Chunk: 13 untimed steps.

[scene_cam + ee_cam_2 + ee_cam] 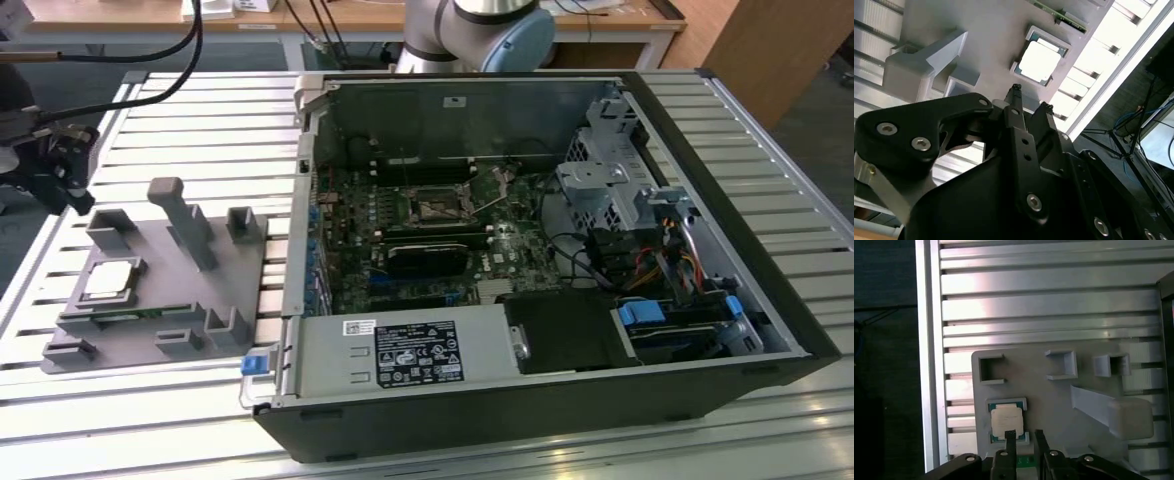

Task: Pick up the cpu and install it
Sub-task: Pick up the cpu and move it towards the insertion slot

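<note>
Cpu [110, 280] lies flat in its nest on the grey fixture plate [147, 250] in the exterior view, at approx. 9 o'clock from the open PC case [787, 330]. Both rest on the slatted alu worktop [761, 110]. The gripper [67, 195] hangs at approx. 11 o'clock from the cpu, apart from it, w/ nothing in it. A thin green memory stick [134, 318] lies on the plate at 6 o'clock from the cpu, just beside it. The black socket [438, 207] sits on the motherboard near the case's middle. The arm's base [481, 30] stands at 12 o'clock from the case.

Second wrist view: the gripper [1029, 97] has its two black fingers [1015, 92] parted by a narrow gap, empty. The cpu [1039, 62] is in its nest just beyond the tips; the stick [1064, 17] is past it.

First wrist view: the gripper [1024, 435] is parted and empty. One fingertip overlaps the cpu's [1006, 421] edge; contact can't be told. The plate [1054, 400] lies on the worktop slats.
</note>
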Each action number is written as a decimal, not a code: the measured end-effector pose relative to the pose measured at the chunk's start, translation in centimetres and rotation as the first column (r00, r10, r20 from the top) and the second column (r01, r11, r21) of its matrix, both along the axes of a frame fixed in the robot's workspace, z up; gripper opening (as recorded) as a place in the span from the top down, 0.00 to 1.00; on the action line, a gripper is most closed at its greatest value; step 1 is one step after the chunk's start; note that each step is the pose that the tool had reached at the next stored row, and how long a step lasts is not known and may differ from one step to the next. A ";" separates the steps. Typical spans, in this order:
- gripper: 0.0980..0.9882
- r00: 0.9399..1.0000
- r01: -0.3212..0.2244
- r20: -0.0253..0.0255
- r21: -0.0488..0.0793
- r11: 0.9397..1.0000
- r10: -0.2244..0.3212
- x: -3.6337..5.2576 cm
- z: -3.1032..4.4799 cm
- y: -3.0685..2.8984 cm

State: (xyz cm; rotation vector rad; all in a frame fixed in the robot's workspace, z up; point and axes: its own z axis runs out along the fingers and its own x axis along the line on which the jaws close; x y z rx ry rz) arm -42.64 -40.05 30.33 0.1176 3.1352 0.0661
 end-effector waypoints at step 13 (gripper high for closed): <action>0.32 1.000 -0.006 0.000 0.000 1.000 0.006 -1.29 -1.09 -0.13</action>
